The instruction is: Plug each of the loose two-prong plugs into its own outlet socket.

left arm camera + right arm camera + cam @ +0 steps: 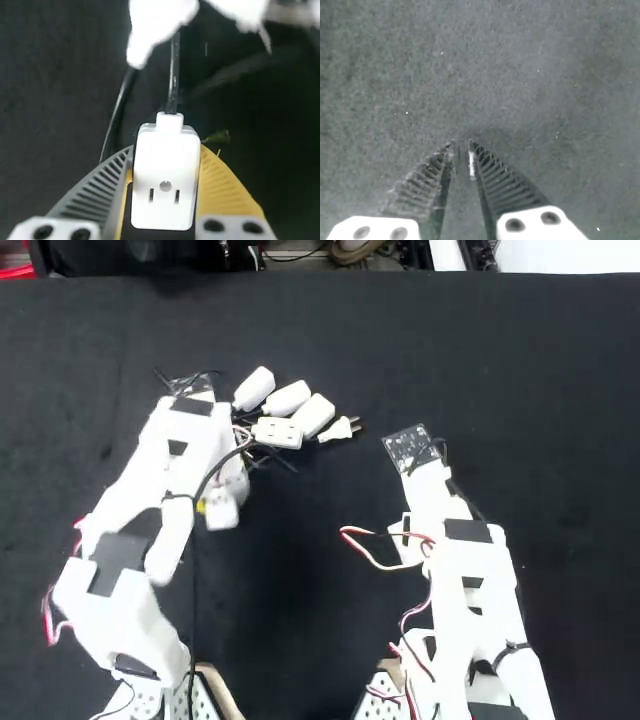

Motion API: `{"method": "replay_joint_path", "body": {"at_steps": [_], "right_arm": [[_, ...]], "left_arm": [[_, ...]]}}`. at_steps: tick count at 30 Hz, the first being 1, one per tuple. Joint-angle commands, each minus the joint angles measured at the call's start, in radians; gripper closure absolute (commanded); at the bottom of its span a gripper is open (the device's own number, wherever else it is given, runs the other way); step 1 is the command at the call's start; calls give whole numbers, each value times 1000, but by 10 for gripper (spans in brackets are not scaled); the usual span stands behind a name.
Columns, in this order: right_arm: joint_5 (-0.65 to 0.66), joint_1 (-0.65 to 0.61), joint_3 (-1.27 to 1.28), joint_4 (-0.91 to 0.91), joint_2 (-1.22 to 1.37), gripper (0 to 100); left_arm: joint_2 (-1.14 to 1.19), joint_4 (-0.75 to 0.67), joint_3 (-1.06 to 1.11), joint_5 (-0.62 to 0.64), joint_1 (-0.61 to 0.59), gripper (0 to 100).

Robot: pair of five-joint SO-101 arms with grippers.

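Left arm: bent over the table (560,360), left gripper (165,149) clamped on a white outlet socket (162,175)
Right arm: right gripper (461,146) angled down at table, jaws almost closed, empty

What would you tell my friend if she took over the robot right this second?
Left gripper: shut on a white socket, black cable trailing from it.
Right gripper: shut, holding nothing, above the black table.
Three white sockets lie bunched by another socket block; one plug beside them shows bare prongs.
Done: cannot tell if any is plugged in.
To do: at least the bare plug needs a socket.
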Motion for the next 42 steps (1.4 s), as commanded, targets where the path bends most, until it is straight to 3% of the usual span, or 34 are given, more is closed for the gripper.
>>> {"method": "replay_joint_path", "body": {"at_steps": [1,5,12,16,21,24,26,29,33,39,42], "right_arm": [[-3,-12,-4,-20,5,959],[-3,-12,1,-20,5,959],[-2,-12,2,-20,7,959],[-2,-11,4,-18,7,959],[26,-11,18,-32,7,959],[28,-11,27,-46,7,959],[29,-11,30,-52,7,959],[31,-11,28,-54,7,959],[31,-11,28,-54,7,959],[31,-11,28,-54,7,959],[31,-11,28,-54,8,959]], "left_arm": [[-133,172,-61,-252,30,971],[-261,350,-56,-528,21,971],[-661,347,271,-980,84,971],[-965,279,558,-1160,173,971],[-1280,-118,1040,-1181,283,961],[-1392,-324,1247,-1135,303,858],[-1447,-376,1290,-1057,300,758],[-1490,-374,1273,-1002,271,641],[-1521,-270,1191,-990,223,636],[-1528,49,931,-1014,203,637],[-1517,54,946,-1030,234,645]]}}
